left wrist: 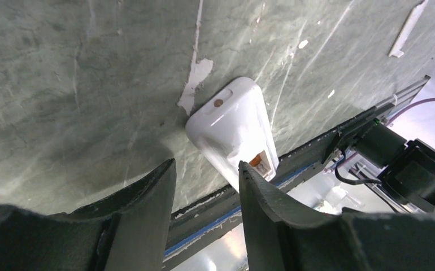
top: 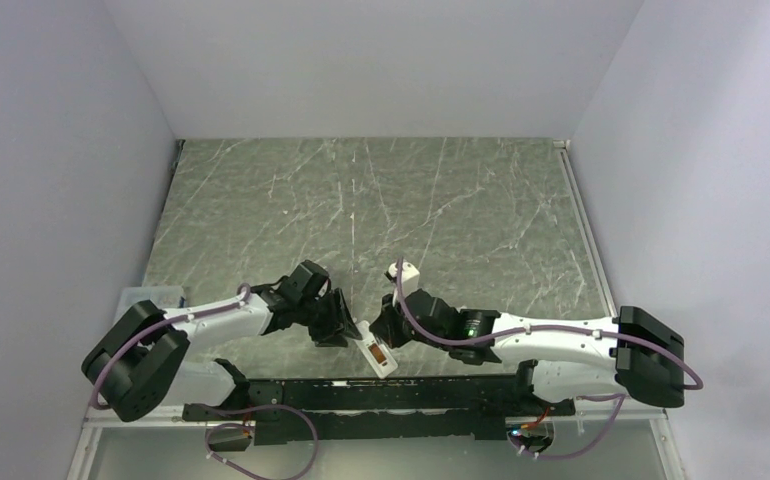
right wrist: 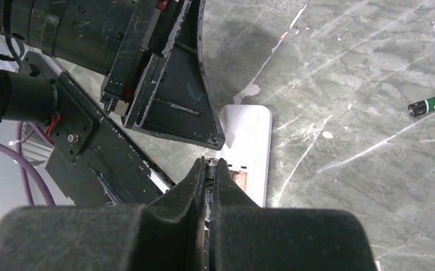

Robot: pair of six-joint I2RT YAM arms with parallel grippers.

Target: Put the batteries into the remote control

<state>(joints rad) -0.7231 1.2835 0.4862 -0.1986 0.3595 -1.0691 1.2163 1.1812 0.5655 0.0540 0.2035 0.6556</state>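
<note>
The white remote control [top: 377, 356] lies back up near the table's front edge, its battery compartment [right wrist: 239, 178] open and showing a copper contact. My right gripper [right wrist: 211, 165] is shut on one battery [right wrist: 211, 163], whose metal end pokes out between the fingertips just above the compartment end of the remote control [right wrist: 250, 138]. A second battery [right wrist: 433, 104], dark with a green label, lies on the table to the right. My left gripper [left wrist: 207, 169] stands open beside the remote control [left wrist: 232, 127]. Its right finger [left wrist: 255, 186] is in front of the remote's edge, and nothing is between the jaws.
A black rail [top: 361, 395] runs along the table's near edge just in front of the remote. The two grippers [top: 346, 322] [top: 385, 334] are close together over it. White chips [left wrist: 198, 73] mark the green marbled tabletop. Grey walls close off both sides and the back.
</note>
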